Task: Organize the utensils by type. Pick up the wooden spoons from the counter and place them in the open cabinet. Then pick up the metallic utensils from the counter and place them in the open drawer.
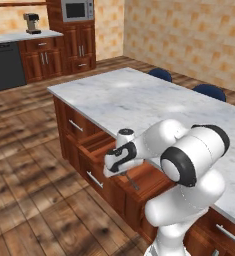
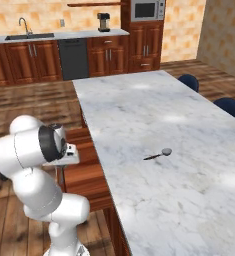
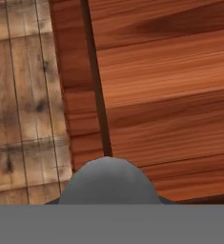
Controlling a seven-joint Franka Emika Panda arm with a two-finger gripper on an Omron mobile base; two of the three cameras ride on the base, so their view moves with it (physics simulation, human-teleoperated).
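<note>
The jaws pinch a grey-headed metallic utensil [image 3: 108,178] over the open drawer [image 1: 149,177] (dark handle hanging down); released off-centre, it could clip the drawer front and fall; another metal spoon [image 2: 159,154] waits on the counter [image 2: 154,110].

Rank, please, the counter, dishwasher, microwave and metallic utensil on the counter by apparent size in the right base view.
1. counter, largest
2. dishwasher
3. microwave, cut off by the top edge
4. metallic utensil, smallest
The dishwasher and microwave stand far back, so nearness skews them.

Bright, even render; soft pixelation, faint shadows.
</note>
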